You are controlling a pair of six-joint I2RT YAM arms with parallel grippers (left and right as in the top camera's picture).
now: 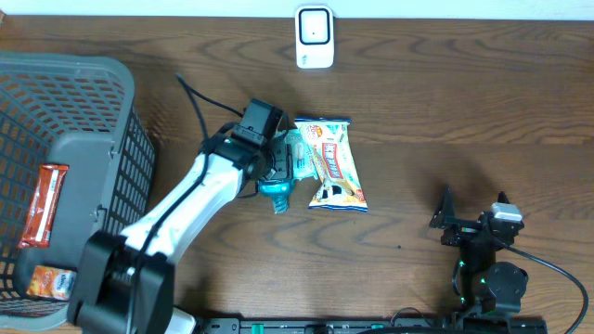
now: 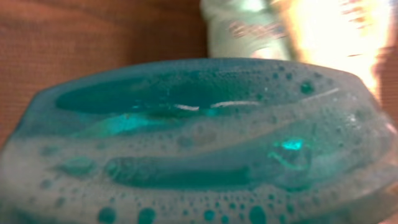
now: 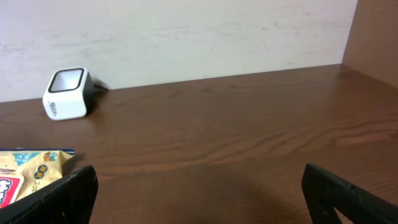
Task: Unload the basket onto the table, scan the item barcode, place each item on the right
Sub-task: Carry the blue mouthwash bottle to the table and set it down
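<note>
A teal bottle of bubbly liquid [image 1: 277, 193] is held above the wooden table beside a snack bag [image 1: 334, 165]. My left gripper [image 1: 278, 160] is over the bottle and closed around its body. In the left wrist view the bottle [image 2: 199, 137] fills nearly the whole frame and hides the fingers. The white barcode scanner [image 1: 314, 37] stands at the table's far edge; it also shows in the right wrist view, where the scanner [image 3: 67, 93] sits against the wall. My right gripper [image 1: 441, 215] is at the front right, open and empty [image 3: 199, 186].
A dark grey mesh basket [image 1: 65, 102] stands at the left with an orange-red packet [image 1: 44, 202] and another small pack [image 1: 51, 278] inside. A corner of the snack bag [image 3: 25, 171] shows left of the right gripper's fingers. A black cable [image 1: 197, 102] trails behind the left arm.
</note>
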